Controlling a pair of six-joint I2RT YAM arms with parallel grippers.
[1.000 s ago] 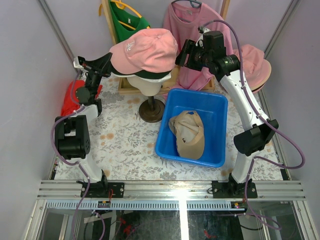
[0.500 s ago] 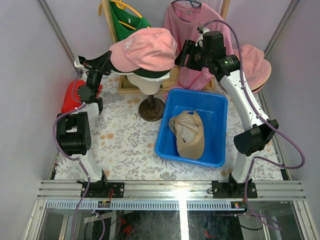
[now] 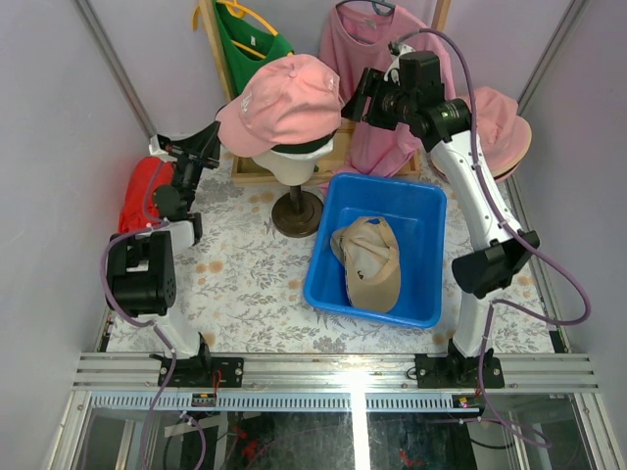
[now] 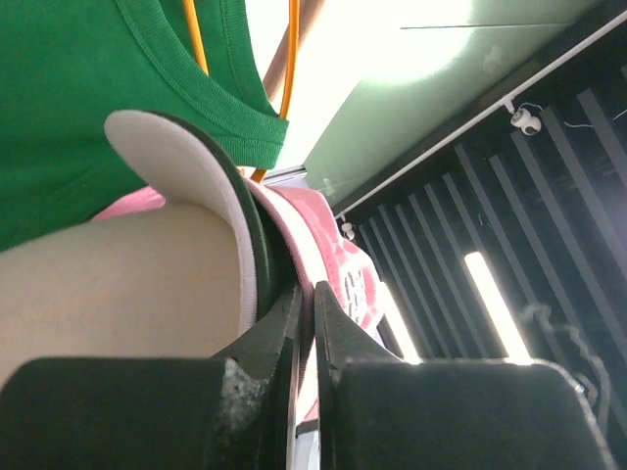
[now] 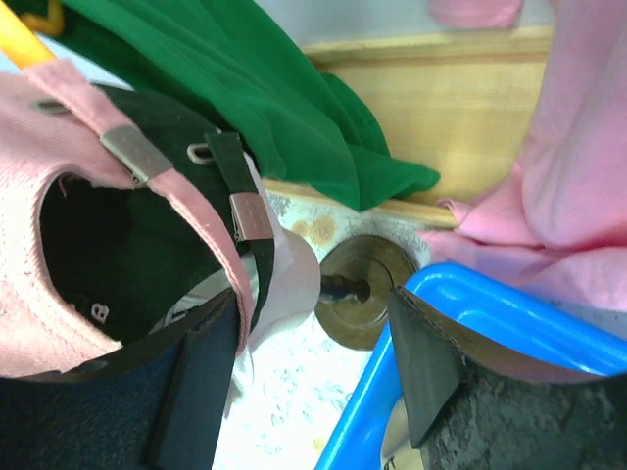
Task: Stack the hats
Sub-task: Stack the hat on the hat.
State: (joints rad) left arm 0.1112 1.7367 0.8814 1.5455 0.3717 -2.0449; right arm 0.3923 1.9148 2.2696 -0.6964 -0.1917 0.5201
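Observation:
A pink baseball cap (image 3: pixel 286 98) sits on top of a dark green cap (image 3: pixel 299 147) on the cream mannequin head (image 3: pixel 290 166). My left gripper (image 3: pixel 212 139) is shut on the pink cap's brim (image 4: pixel 338 257), with a white brim (image 4: pixel 176 162) and the dark green edge (image 4: pixel 257 245) just beside the jaws. My right gripper (image 3: pixel 355 98) is open behind the caps, its left finger (image 5: pixel 196 382) next to the pink back strap (image 5: pixel 147 166). A tan cap (image 3: pixel 370 259) lies in the blue bin (image 3: pixel 426 211). Another pink hat (image 3: pixel 500 117) sits at the far right.
A red cloth bundle (image 3: pixel 140 191) lies by the left arm. A green shirt (image 3: pixel 250 39) and a pink shirt (image 3: pixel 364 44) hang at the back over a wooden frame (image 5: pixel 460 98). The mannequin's round brown base (image 3: pixel 297 213) stands beside the bin's left wall.
My left gripper has moved down and slightly right with the brim, tilting the pink cap on the head. My right gripper has shifted slightly up behind the cap.

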